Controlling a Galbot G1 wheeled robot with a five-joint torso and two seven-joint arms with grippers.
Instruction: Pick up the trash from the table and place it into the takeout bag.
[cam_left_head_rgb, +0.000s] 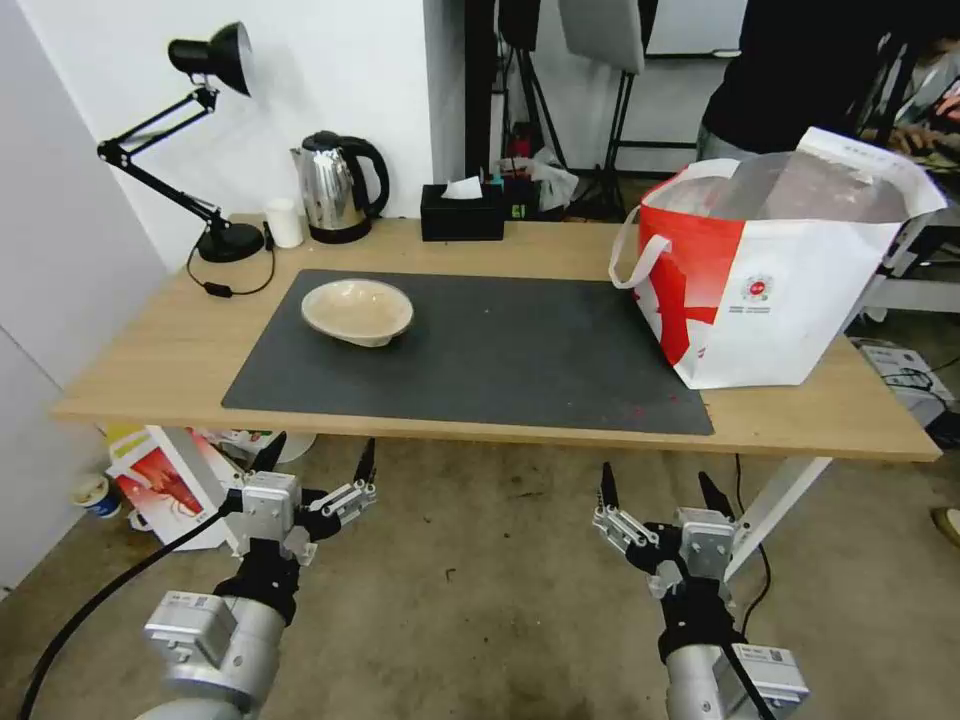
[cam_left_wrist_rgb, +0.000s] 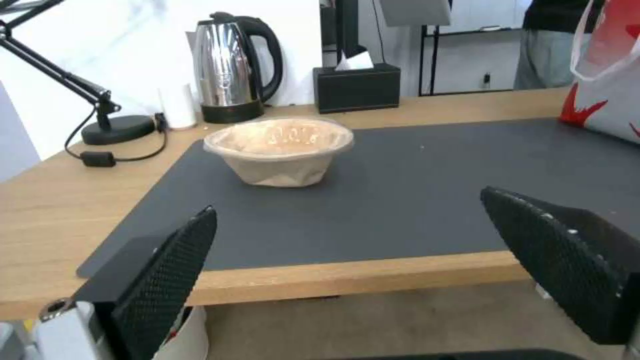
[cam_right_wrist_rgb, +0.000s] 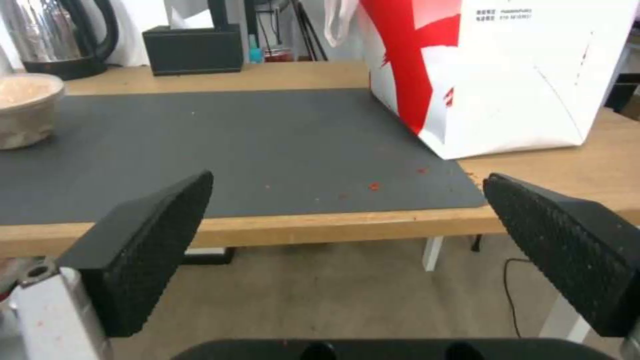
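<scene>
From the head view, we see both claws held in front of the near edge of the table (cam_left_head_rgb: 180, 350), above its height, the left claw (cam_left_head_rgb: 318, 466) and the right claw (cam_left_head_rgb: 660, 488) each with fingers spread and nothing between them, while the shallow beige bowl (cam_left_head_rgb: 357, 311) sits on the dark mat (cam_left_head_rgb: 500, 350) toward its left and the takeout bag (cam_left_head_rgb: 770, 270) stands at the mat's right end, bare mat lying between them. Through the left wrist view, we look past spread fingers (cam_left_wrist_rgb: 167, 270) over the table edge to the bowl (cam_left_wrist_rgb: 279, 150), with open mat before it. Through the right wrist view, spread fingers (cam_right_wrist_rgb: 147, 240) frame the mat's near right corner, the bag (cam_right_wrist_rgb: 507, 75) standing just beyond it.
</scene>
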